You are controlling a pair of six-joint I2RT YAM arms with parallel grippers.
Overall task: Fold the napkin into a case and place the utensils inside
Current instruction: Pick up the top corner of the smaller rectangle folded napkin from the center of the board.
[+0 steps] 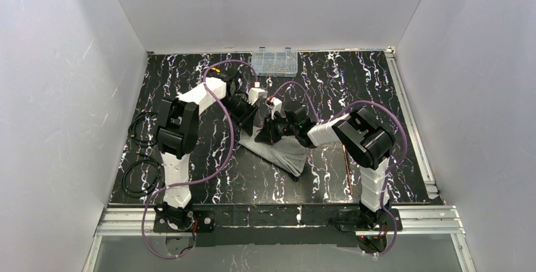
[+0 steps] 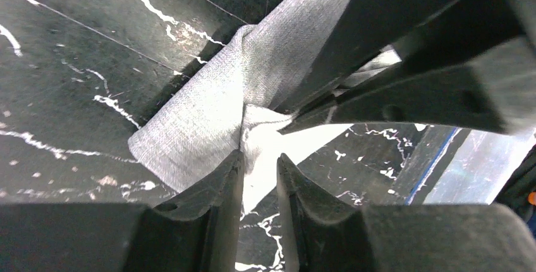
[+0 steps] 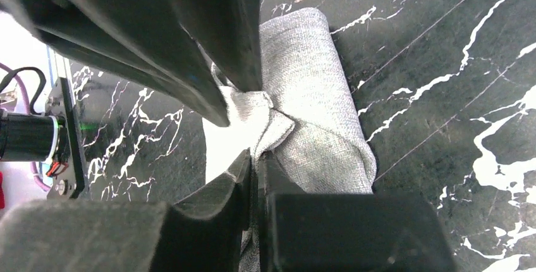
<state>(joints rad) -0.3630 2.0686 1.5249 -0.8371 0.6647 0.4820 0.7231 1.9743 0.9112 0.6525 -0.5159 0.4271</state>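
While the right wrist view showed the right gripper (image 3: 255,174) nearly closed and pinching a raised fold of the napkin (image 3: 316,101), only the left wrist view showed the left gripper (image 2: 259,180) narrowly parted, with a cloth corner lying in the gap. Seen only overhead: one utensil (image 1: 346,163) on the table (image 1: 253,177), nearer than and right of the right fingers, apart from the cloth. Beyond both sets of fingers stood a clear box (image 1: 275,61); contents unreadable.

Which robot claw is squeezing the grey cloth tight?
The right gripper: its two fingers are pressed together on a fold of the napkin. The left gripper has a clear gap between its fingers, with cloth lying loose in it.
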